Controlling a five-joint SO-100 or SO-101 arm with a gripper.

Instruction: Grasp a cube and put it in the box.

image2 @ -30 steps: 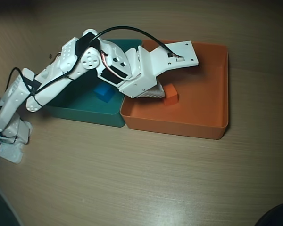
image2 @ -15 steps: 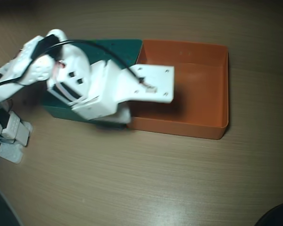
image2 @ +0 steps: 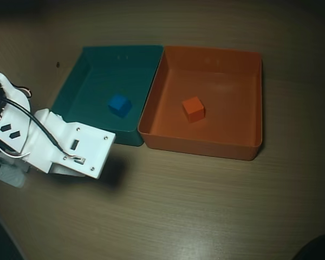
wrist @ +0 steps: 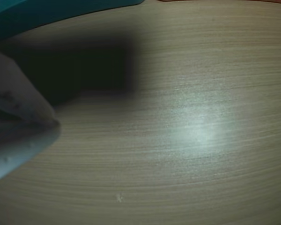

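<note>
Resting inside the box [image2: 244,146], centre-left of its floor in the overhead view: the cube [image2: 193,108], orange, matte, flat on one face and clear of every wall. Teal tray [image2: 81,127] adjoining on the left, holding a blue cube [image2: 119,104]. Arm at lower left of the frame, well apart from both trays; gripper [wrist: 18,126] shows in the wrist view only as a blurred pale shape at the left edge over bare table [wrist: 187,140], its jaws pressed together. Judgement: placement looks done; step in hand is parking the arm. Advice: swing wide of the teal wall, no re-approach
</note>
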